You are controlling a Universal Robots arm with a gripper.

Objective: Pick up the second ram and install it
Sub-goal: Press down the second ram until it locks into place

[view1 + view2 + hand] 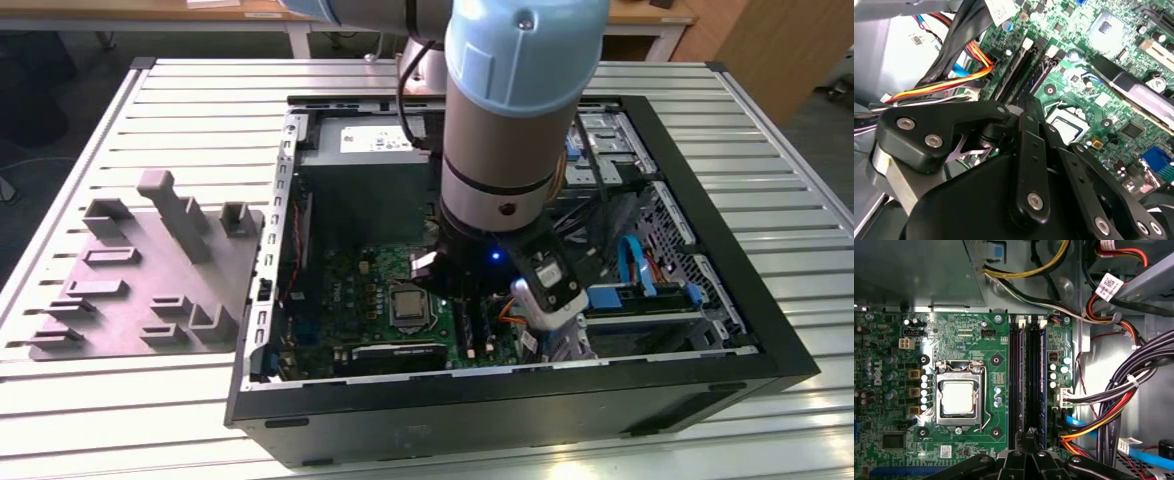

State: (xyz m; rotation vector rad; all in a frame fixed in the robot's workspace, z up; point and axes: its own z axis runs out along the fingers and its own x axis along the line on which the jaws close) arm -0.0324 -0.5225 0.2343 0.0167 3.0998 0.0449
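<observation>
My arm hangs inside the open case (747, 330), centre of the exterior view. My jaws sit low over the board's (969, 345) RAM slots (1019, 385), lower middle of the first wrist view; they are shut on nothing. One ram (1042, 385) stands seated in the outer slot, right of centre. Socket (958, 399) lies left of the slots. Holder tray (134, 290) sits on the counter (54, 400), left.

One open computer case (694, 370) sits on one slatted table (200, 90), with one grey holder tray (147, 290) beside it. Inside — one green motherboard (969, 335), one processor socket (958, 397), one grey power supply box (367, 150). One arm (514, 120) reaches in.
</observation>
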